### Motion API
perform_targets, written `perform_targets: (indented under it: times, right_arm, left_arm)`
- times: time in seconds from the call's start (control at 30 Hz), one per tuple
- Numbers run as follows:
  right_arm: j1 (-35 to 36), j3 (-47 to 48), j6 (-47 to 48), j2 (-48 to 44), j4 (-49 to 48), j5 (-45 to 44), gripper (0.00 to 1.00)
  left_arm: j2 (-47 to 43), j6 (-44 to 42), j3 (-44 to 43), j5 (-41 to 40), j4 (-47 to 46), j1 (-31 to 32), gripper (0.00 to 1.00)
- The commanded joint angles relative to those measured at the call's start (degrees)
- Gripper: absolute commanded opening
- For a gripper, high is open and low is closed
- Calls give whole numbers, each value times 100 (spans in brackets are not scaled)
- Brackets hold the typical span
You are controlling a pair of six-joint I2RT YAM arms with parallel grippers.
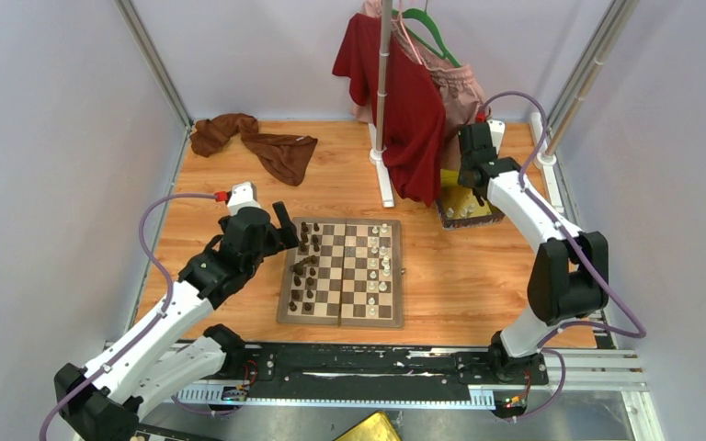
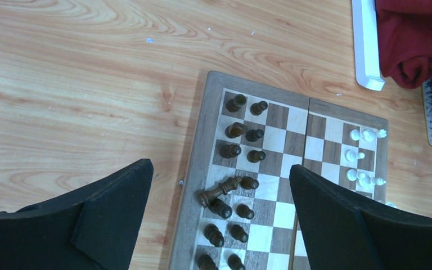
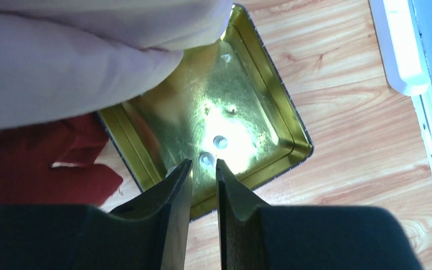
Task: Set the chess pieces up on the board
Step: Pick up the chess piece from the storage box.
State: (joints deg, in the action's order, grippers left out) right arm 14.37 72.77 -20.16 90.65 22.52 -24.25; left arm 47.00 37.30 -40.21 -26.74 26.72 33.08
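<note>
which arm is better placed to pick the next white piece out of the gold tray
Right. The right gripper hangs over the gold tray, slightly open jaws lined up on a white piece; the left gripper is away over the board.

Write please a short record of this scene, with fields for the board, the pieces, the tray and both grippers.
board: open flat, in the middle
dark pieces: two columns on the board's left side
fallen piece: one dark piece lies on its side among them
white pieces: on the board's right side
tray: gold, far right; at least two more white pieces inside
left gripper: open wide above the board's left side
right gripper: jaws narrowly apart over the tray, no piece gripped
</note>
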Motion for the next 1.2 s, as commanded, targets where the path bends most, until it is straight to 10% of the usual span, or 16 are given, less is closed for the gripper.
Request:
perform_targets:
  times: [0.0,1.17]
  right_arm:
    - [-231,340,-298,405,524,13,26]
    - [-883,412,-497,1545,558,1011,26]
  left_arm:
    - [-139,76,-176,-27,585,-39,100]
    - [-343,484,162,207,989,-43,100]
